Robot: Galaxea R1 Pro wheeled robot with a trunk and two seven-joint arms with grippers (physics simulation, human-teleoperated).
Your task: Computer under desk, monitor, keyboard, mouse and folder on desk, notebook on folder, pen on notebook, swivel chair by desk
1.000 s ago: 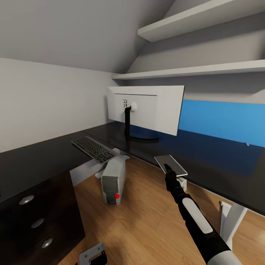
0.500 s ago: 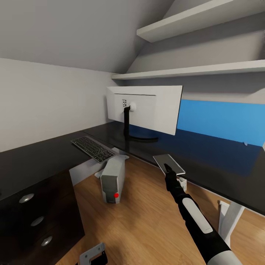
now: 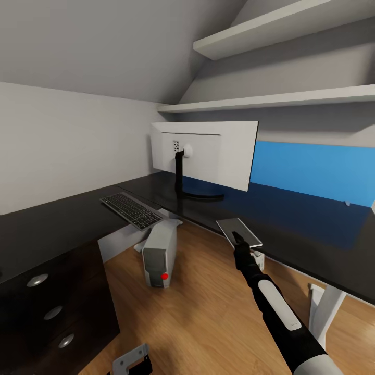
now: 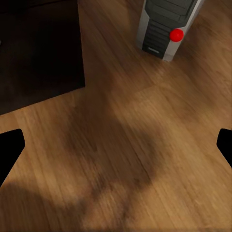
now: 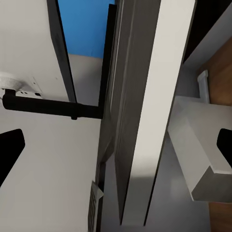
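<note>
Hardly anything differs from half a second ago: the right gripper (image 3: 238, 237) is still open by the thin grey notebook (image 3: 239, 232) at the front edge of the black desk (image 3: 62, 224), while the left gripper (image 3: 133, 361) hangs low over the wood floor (image 3: 203, 312), jaws spread wide with nothing between them. Counted left to right, there are three round drawer knobs (image 3: 37, 282), one keyboard (image 3: 131, 210) on the desk, one computer (image 3: 160, 252) standing under it, and one monitor (image 3: 205, 154) on the desk, back turned.
</note>
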